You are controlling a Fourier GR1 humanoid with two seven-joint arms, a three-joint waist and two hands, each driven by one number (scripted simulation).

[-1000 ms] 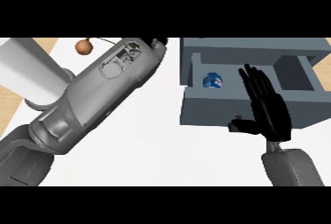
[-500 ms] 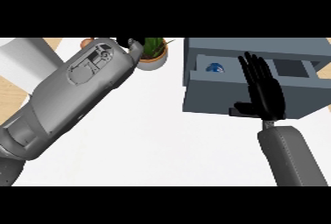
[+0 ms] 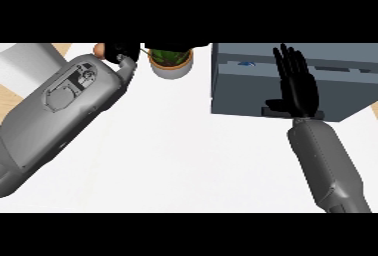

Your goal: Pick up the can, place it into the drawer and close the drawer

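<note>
The grey drawer (image 3: 244, 95) stands at the upper right, with only a narrow slit of its inside showing along the top. A small blue patch of the can (image 3: 246, 63) shows in that slit; the rest is hidden. My right hand (image 3: 297, 87) is open, its straight fingers laid flat against the drawer's front panel. My left hand (image 3: 122, 50) shows only partly at the top edge, beyond its large grey forearm (image 3: 66, 110), and holds nothing that I can see.
A potted green plant (image 3: 171, 62) in a white pot stands just left of the drawer. A white block (image 3: 26, 65) sits at the far left. A small orange thing (image 3: 98, 48) lies beside my left hand. White counter (image 3: 184, 165) fills the middle.
The drawer has slid inward, from wide open to nearly shut, and the can is now almost hidden. My right hand moved forward with the front panel. The plant has come into view.
</note>
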